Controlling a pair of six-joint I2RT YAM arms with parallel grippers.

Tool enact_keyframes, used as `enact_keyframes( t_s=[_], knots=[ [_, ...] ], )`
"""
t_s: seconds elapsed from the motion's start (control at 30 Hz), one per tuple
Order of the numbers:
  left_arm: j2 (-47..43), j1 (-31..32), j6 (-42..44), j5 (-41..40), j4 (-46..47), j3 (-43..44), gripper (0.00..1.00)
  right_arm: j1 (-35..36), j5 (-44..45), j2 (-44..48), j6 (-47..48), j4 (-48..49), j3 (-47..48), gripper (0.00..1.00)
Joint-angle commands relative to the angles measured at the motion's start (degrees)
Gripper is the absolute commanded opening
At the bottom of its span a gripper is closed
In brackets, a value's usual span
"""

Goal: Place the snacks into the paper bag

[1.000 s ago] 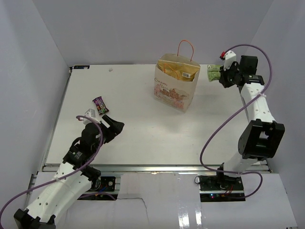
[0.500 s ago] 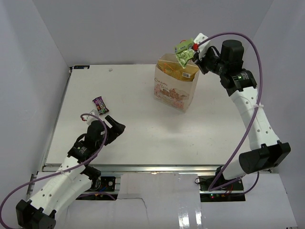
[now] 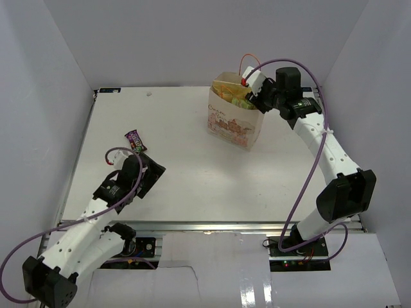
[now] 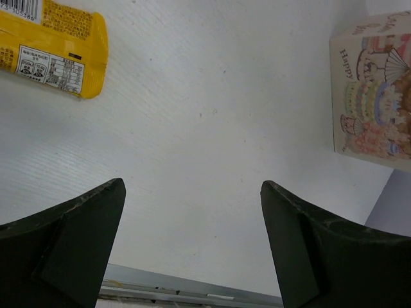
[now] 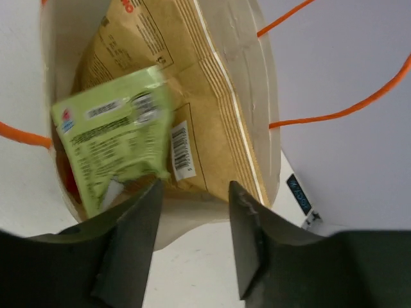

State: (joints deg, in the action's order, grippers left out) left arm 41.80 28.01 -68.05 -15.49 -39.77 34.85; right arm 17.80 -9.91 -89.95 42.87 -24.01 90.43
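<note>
the green packet [image 5: 112,144] has been carried over the paper bag [image 3: 230,125] and released by the right gripper [image 5: 194,189], now spread; it is seen within the bag's mouth. the left gripper [image 4: 192,186] is spread, empty.

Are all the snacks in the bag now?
Not yet. A big chip bag already sits inside the paper bag. The green packet is in its mouth, just ahead of the open right gripper. A purple packet lies on the table near the open left gripper, not bagged yet.
</note>
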Motion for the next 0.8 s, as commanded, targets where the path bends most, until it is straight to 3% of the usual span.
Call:
enact_keyframes(
  t_s=[0.0, 0.07, 0.23, 0.37, 0.53, 0.7, 0.77],
  knots=[
    [6.43, -1.2, -5.77, -3.14, -5.75, 6.88, 0.97, -0.05, 2.61, 1.44, 1.78, 3.27, 0.27, 0.54],
    [13.11, -3.64, -8.05, -2.97, -9.88, 11.54, 0.97, -0.14, 3.23, 2.58, 0.9, 3.18, 0.97, 0.67],
    [26.56, -11.21, -9.64, 1.68, -16.99, 18.93, 0.97, -2.94, -0.97, 6.97, -3.14, -1.63, 2.99, 0.8],
    [33.34, -15.95, -10.08, 3.96, -18.5, 20.61, 0.96, -7.34, -10.11, 11.89, -6.04, -5.6, -2.44, 0.8],
    [35.8, -19.03, -12.89, 2.39, -18.07, 19.56, 0.91, -9.98, -15.22, 18.75, -6.31, -5.7, -19.4, 0.81],
    [38.26, -23.08, -13.16, 0.63, -13.86, 16.58, 0.83, -11.65, -19.79, 21.22, -7.71, -5.7, -25.57, 0.81],
    [39.23, -24.75, -12.29, 0.98, -9.73, 15.52, 0.75, -11.91, -21.37, 21.22, -8.33, -5.87, -25.57, 0.81]
  ],
)
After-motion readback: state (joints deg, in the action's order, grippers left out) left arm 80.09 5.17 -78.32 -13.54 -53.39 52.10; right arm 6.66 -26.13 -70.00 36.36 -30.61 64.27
